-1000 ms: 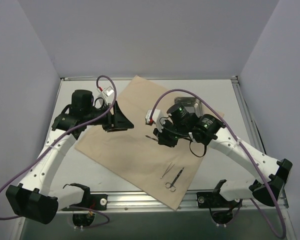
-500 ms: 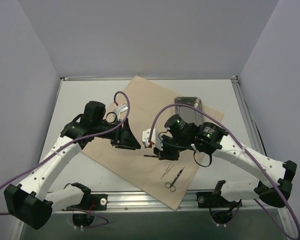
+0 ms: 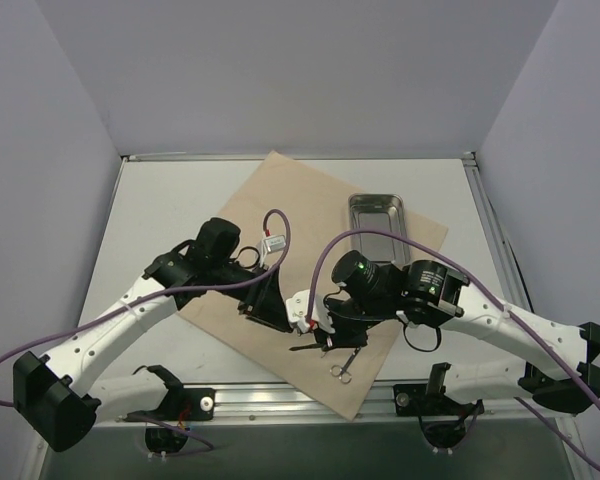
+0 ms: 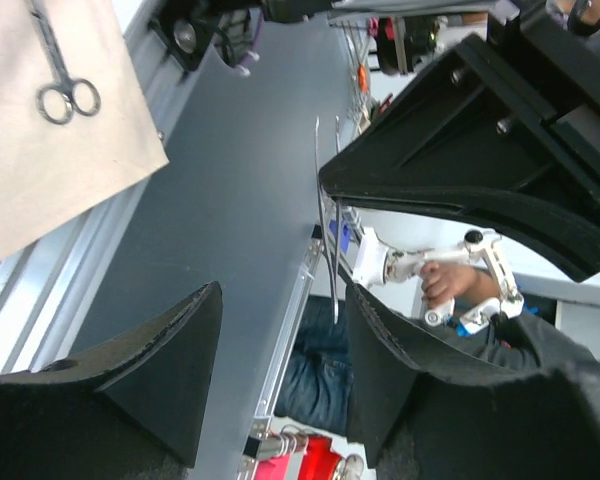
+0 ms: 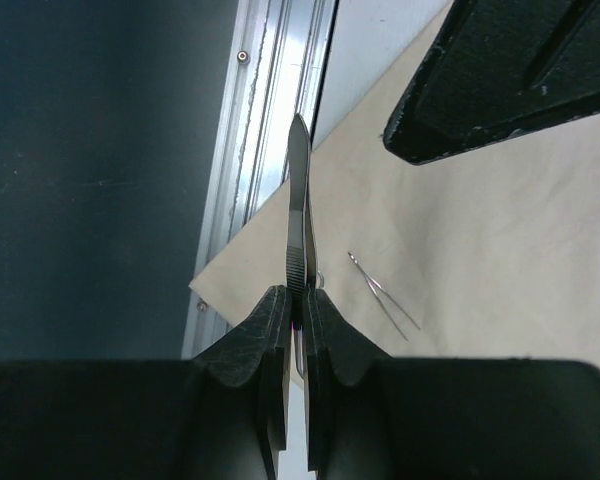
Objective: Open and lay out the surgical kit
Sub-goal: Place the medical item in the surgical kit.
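Tweezers clenched in the right gripper over the wrap sheet, left gripper spread and empty: looks like laying-out, next likely a gentle set-down beside the scissors.

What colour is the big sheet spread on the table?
Plain tan sheet, clearest from the top camera.

left hand fingers spread | right hand pinched closed | both arms angled inward

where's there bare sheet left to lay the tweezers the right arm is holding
Free: the far half of the wrap sheet, between the steel tray and the left arm. Crowded: the near corner, where both arms' jaws, the scissors and a second pair of tweezers bunch.
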Action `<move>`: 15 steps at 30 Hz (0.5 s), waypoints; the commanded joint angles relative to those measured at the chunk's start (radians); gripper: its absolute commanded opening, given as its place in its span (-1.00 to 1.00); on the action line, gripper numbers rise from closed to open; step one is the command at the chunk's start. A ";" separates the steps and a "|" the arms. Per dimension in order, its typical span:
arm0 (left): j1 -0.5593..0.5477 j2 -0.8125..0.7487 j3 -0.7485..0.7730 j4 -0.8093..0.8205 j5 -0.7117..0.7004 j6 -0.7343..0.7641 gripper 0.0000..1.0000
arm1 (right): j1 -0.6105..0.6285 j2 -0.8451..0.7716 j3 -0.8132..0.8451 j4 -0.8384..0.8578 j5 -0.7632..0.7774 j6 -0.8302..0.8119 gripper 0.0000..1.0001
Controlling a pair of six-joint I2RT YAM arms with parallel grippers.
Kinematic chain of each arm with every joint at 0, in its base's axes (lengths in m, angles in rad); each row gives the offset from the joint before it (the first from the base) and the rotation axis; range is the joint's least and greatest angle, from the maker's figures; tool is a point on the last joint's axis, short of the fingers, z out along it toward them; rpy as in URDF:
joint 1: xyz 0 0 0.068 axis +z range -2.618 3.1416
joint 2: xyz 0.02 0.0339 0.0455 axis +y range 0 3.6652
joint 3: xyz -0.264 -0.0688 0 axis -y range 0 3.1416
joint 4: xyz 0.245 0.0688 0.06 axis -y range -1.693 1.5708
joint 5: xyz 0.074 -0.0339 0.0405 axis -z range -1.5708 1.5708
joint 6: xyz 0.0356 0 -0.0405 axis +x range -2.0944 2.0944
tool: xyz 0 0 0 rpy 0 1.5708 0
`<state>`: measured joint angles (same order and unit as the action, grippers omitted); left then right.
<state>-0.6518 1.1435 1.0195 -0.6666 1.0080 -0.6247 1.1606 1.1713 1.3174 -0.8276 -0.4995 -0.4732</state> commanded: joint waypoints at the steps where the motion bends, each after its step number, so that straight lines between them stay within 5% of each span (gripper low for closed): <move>1: -0.028 0.012 0.019 0.071 0.056 0.010 0.22 | 0.013 0.001 0.046 -0.051 -0.024 -0.024 -1.00; 15: -0.094 0.059 0.039 0.111 0.156 -0.033 0.12 | 0.013 0.031 0.028 -0.016 0.015 -0.058 -1.00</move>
<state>-0.7296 1.1870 1.0199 -0.5991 1.1103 -0.6540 1.1667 1.1934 1.3411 -0.8486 -0.4942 -0.5098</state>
